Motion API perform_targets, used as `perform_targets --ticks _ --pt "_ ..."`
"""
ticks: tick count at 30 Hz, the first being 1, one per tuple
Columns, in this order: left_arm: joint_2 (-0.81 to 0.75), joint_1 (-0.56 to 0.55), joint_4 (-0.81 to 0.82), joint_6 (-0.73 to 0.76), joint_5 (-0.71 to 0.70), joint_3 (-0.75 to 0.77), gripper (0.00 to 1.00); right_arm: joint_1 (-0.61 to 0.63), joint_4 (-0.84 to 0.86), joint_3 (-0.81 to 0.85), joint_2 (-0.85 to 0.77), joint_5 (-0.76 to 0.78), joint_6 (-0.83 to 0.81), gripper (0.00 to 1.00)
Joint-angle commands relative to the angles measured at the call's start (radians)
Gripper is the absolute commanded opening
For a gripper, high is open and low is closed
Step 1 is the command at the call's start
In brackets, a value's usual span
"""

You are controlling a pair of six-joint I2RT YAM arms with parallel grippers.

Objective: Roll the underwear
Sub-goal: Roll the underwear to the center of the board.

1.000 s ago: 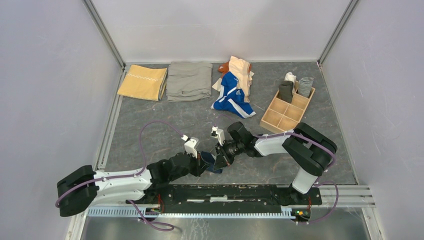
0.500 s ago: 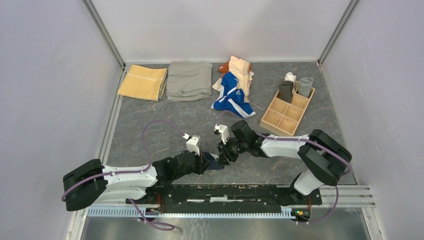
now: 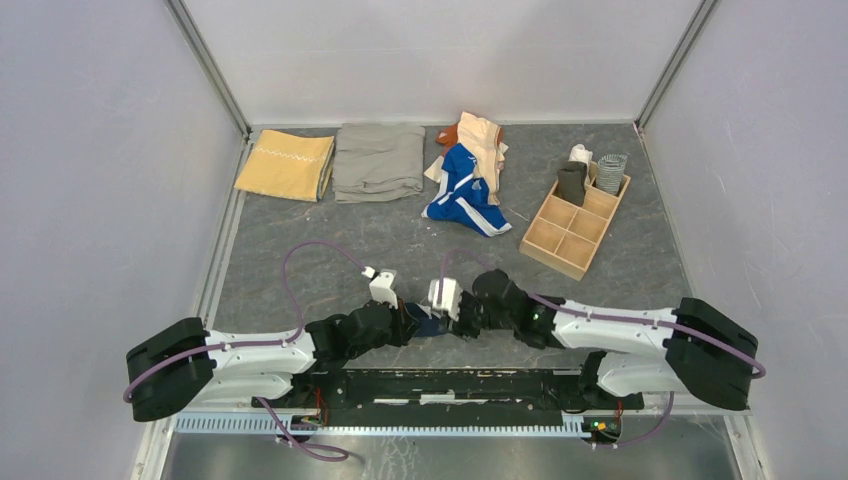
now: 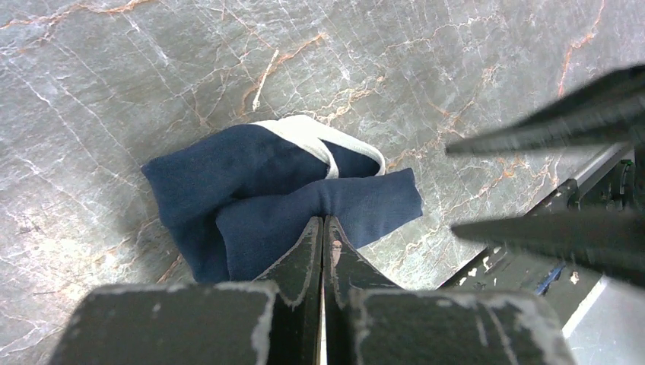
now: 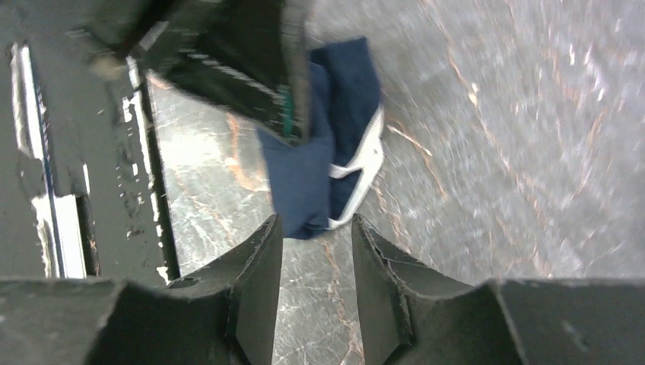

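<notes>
Navy underwear point(image 3: 430, 326) with white trim lay bunched on the grey marbled counter point(image 3: 330, 250), close to its near edge and between the two arms' tips. The left wrist view showed it as a loose, partly folded lump point(image 4: 258, 182), with the white band curling over its far side.

The left gripper point(image 3: 410, 325) had its jaws pressed fully together. Its tips point(image 4: 323, 226) sat in a gathered fold of the navy cloth, which puckered toward them, so it appeared to pinch the fabric.

The right gripper point(image 3: 456, 322) came in low from the other side with its jaws parted about halfway. Nothing lay between them, and in its own view the tips point(image 5: 313, 228) stood just short of the near end of the garment point(image 5: 335, 144), not touching it (that picture was blurred, so finer contact could not be judged).

Well away at the far side lay a heap of bright blue and peach pieces point(image 3: 468, 172). To its right stood a wooden divided box point(image 3: 560, 238) with rolled items in its far compartments. To the left of the heap lay a folded grey-khaki cloth point(image 3: 380, 160), and beyond it a folded mustard-yellow cloth point(image 3: 287, 165).
</notes>
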Motion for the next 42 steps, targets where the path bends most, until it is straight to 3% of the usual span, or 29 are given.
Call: perform_targets --ticks 1,11,34,42 --pt "0.024 0.004 -0.146 -0.02 -0.063 -0.005 0.02 0.145 0.192 -0.082 -0.084 0.183 -0.327 0.45" --pt "0.019 0.006 -0.141 -0.009 -0.054 -0.007 0.02 0.286 0.248 -0.094 -0.006 0.251 -0.608 0.49" --pt "0.017 0.009 -0.123 0.001 -0.039 -0.014 0.02 0.339 0.272 -0.016 0.222 0.401 -0.672 0.5" --pt "-0.013 0.012 -0.125 0.004 -0.04 -0.025 0.02 0.34 0.293 -0.046 0.279 0.49 -0.67 0.44"
